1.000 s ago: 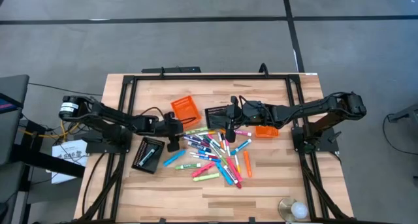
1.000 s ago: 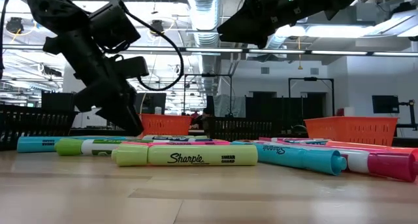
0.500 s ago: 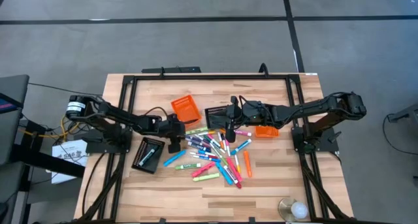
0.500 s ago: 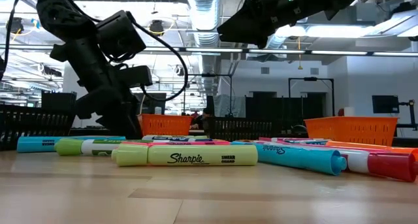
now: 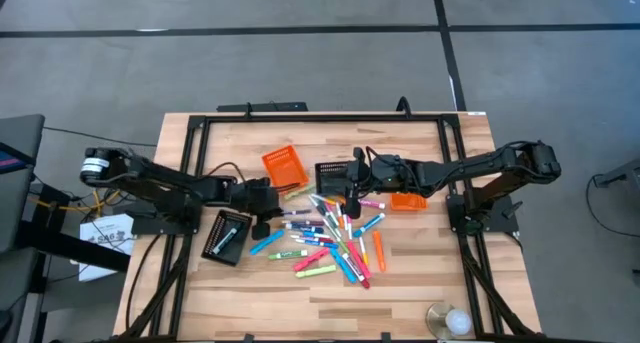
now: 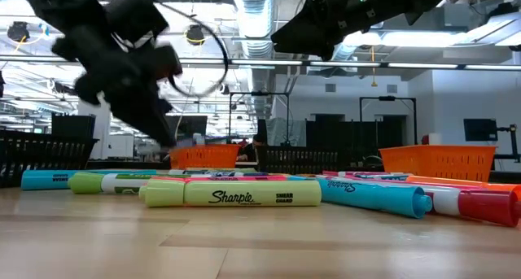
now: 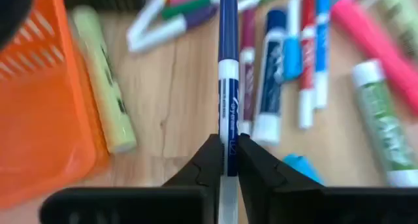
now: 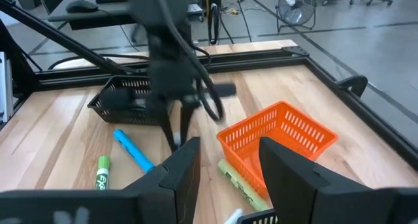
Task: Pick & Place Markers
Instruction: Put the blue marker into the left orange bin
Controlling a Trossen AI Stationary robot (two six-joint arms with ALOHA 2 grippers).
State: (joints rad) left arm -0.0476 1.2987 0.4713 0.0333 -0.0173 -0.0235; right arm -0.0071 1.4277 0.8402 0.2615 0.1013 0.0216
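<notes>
— Markers (image 5: pixel 330 238) lie fanned mid-counter (image 5: pixel 420 283), orange basket (image 5: pixel 283 166) and black basket (image 5: pixel 226 235) close by?

— Yes. The left tool (image 7: pixel 224 160) is clenched on a blue marker (image 7: pixel 227 80), its long axis pointing straight ahead over the pile, beside the orange basket. The right tool (image 8: pixel 222 160) hangs released above the pile's far edge; bare wood nearer the front.

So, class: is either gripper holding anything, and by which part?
The left gripper pinches a dark blue marker between its fingers, gripping the pale barrel below the blue part. The right gripper is open and holds nothing.
</notes>
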